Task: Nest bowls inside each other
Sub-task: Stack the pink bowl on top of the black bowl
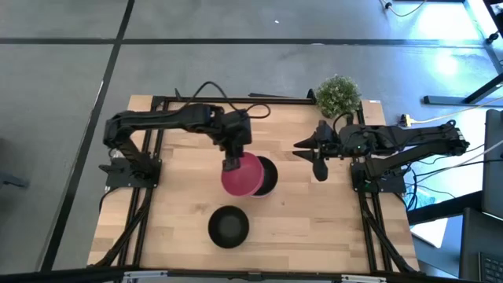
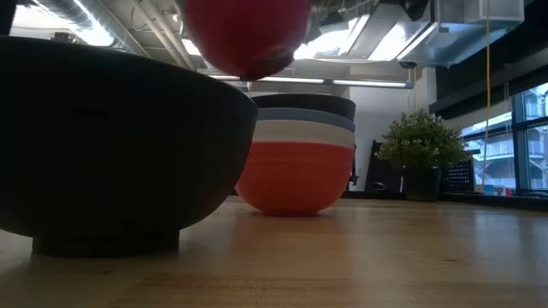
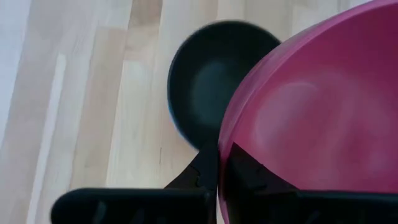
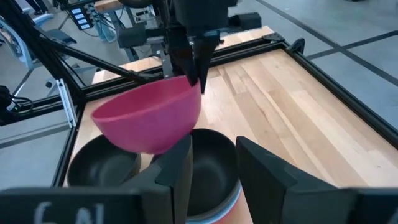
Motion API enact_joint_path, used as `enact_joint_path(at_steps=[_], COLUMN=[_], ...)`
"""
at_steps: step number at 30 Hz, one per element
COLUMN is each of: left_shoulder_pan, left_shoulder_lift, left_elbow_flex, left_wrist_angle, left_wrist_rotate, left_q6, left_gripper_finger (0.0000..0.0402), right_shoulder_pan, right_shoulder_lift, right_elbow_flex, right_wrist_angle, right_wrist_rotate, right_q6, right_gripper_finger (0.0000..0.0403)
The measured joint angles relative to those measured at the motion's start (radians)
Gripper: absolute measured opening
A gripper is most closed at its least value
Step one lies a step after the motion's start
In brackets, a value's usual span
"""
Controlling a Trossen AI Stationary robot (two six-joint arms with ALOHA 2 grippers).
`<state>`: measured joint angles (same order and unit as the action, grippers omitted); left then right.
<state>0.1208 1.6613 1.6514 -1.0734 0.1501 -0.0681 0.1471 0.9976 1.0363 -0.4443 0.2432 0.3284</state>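
Observation:
My left gripper (image 1: 233, 163) is shut on the magenta-pink bowl (image 1: 240, 176), which hangs in the air at the top of the low view (image 2: 247, 34). Just to its right stands a stack of nested bowls (image 2: 300, 158), red at the bottom, then white, light blue, and black on top (image 1: 268, 174). The stack rests on the table by the red bowl's base. A second black bowl (image 1: 229, 226) stands alone nearer the table's near edge. My right gripper (image 1: 318, 157) hovers open to the right of the stack and touches nothing. My left gripper holds the pink bowl by its rim (image 3: 221, 155) at the far-left side, one finger inside the bowl and one outside. The fingers (image 4: 196, 65) come from above, pointing down. The bowl is lifted clear and tilted, partly over the stack's left edge.
A small green potted plant (image 1: 338, 94) stands at the table's far right corner, behind my right arm. Bare wood lies to the right of the stack and along the near right side (image 1: 314, 220). Black frame rails (image 1: 145, 220) run along the table's left and right edges.

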Motion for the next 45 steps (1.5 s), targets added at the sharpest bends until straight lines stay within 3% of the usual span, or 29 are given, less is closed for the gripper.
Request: enact_joint_path(at_steps=[26,45], left_shoulder_pan=[0.026,0.038], left_shoulder_lift=[0.361,0.456], left_elbow_flex=[0.319,0.332], left_wrist_angle=[-0.146,-0.185], left_wrist_rotate=[0.043,0.004], left_q6=[0.026,0.044], left_gripper_finger=[0.0002,0.0002], right_shoulder_pan=[0.000,0.000], right_shoulder_lift=[-0.075,-0.116], right_elbow_flex=[0.000,0.000], right_wrist_angle=[-0.130,-0.154], right_wrist_rotate=[0.000,-0.001], right_q6=[-0.084,-0.101], right_gripper_finger=[0.0126,0.0126])
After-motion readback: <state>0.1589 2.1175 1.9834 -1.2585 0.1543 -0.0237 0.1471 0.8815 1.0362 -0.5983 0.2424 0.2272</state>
